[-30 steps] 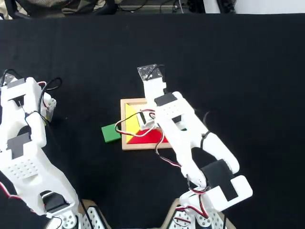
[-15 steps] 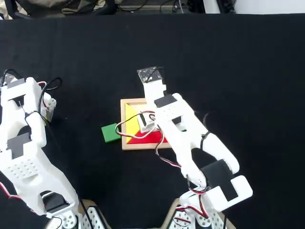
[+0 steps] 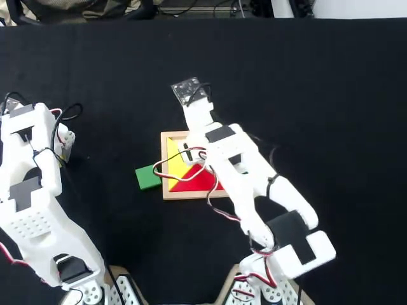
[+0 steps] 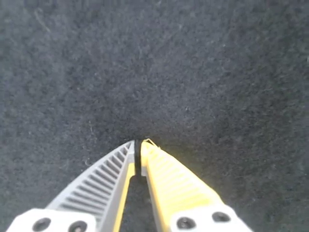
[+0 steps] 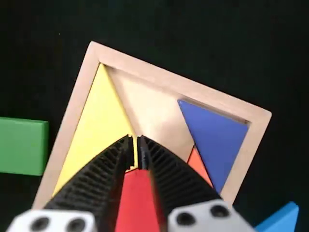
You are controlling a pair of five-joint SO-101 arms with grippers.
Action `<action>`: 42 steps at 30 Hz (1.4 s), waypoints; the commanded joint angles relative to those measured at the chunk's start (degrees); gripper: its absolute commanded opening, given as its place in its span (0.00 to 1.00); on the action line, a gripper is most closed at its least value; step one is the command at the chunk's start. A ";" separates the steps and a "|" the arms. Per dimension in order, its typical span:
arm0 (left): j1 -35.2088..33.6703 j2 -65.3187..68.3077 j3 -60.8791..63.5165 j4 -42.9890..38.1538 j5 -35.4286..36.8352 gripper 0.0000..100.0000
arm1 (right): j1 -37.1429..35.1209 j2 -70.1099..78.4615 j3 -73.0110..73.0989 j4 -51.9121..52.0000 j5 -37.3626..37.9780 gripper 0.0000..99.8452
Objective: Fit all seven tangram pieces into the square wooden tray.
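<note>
Tray (image 5: 169, 82) is seen lying on the black cloth (image 4: 154, 58) near the middle of the table, under the right arm (image 3: 254, 184).

Right gripper (image 5: 134, 140) is clenched, with only a hairline slit left between the fingertips, and nothing is held in it. Its tips are placed over the tray at the spot where the yellow triangle (image 5: 99, 121) meets the red triangle (image 5: 136, 198). Whether the tips are touching the pieces cannot be told.

Left gripper (image 4: 139, 143) is clenched too, tips pressed together and nothing gripped. It is pointed down at bare black cloth. The left arm (image 3: 32, 190) is parked at the left side of the table, well apart from the tray.

Pieces counted inside the tray, four in all:
- One yellow triangle, large, set against one side wall.
- One red triangle, next to the yellow one, partly hidden by the fingers.
- One blue triangle (image 5: 215, 133), set in the corner at the opposite side.
- One orange piece (image 5: 198, 162), small, wedged between the blue and the red; its shape is mostly hidden.

A patch of bare wood floor is left between the yellow and blue triangles.

Pieces counted outside the tray, two in all:
- One green piece (image 5: 21, 146), lying on the cloth just beside the wall on the yellow side, not touching it.
- One blue piece (image 5: 280, 220), lying beyond the wall on the blue triangle's side and cut off by the picture edge.

One tray and two arms are seen.
</note>
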 commanded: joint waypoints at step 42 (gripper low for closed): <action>0.66 -2.02 -0.48 -0.53 -0.18 0.03 | 5.01 7.69 -6.81 5.01 0.53 0.01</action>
